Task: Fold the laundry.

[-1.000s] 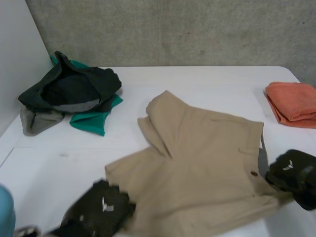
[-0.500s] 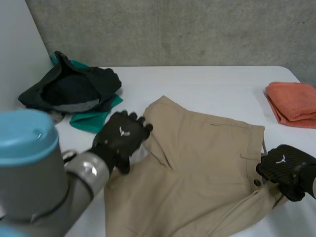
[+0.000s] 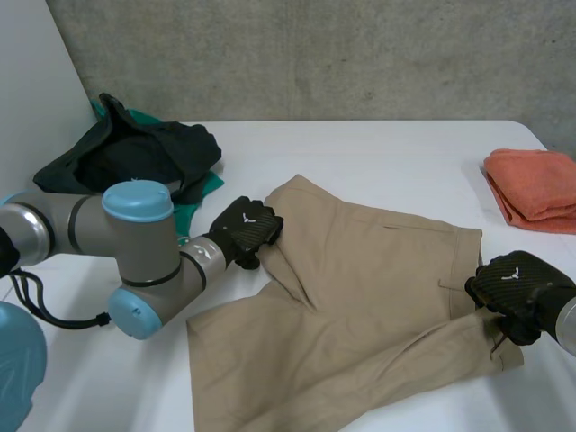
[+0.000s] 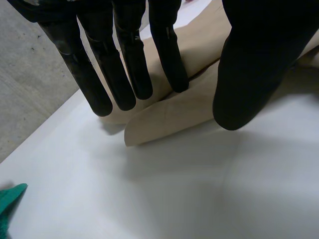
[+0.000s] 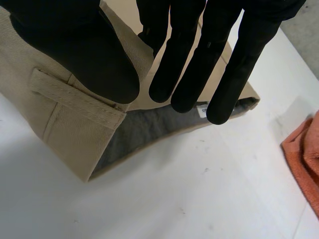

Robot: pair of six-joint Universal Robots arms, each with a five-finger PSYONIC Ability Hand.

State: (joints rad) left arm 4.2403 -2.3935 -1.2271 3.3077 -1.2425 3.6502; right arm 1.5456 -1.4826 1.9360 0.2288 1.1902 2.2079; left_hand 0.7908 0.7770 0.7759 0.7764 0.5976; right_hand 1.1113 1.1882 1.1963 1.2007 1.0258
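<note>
The tan shorts [image 3: 360,297] lie spread in the middle of the white table [image 3: 387,153], waistband toward my right side and legs toward my left. The upper leg is folded over on itself in a loose crease. My left arm [image 3: 135,243] reaches across with its elbow bent. My left hand [image 3: 247,229] is at the hem of that folded leg, fingers straight and spread, thumb held apart, with the cloth's edge lying just under the fingertips [image 4: 177,82]. My right hand [image 3: 508,283] is at the waistband, fingers straight too and the thumb over a belt loop [image 5: 75,92]. The waist gapes there, showing its grey lining [image 5: 149,129]. I cannot tell whether the fingers press the cloth or hang just above it. A dark clothes pile [image 3: 135,162] sits at the far left and an orange towel [image 3: 535,184] at the far right.
</note>
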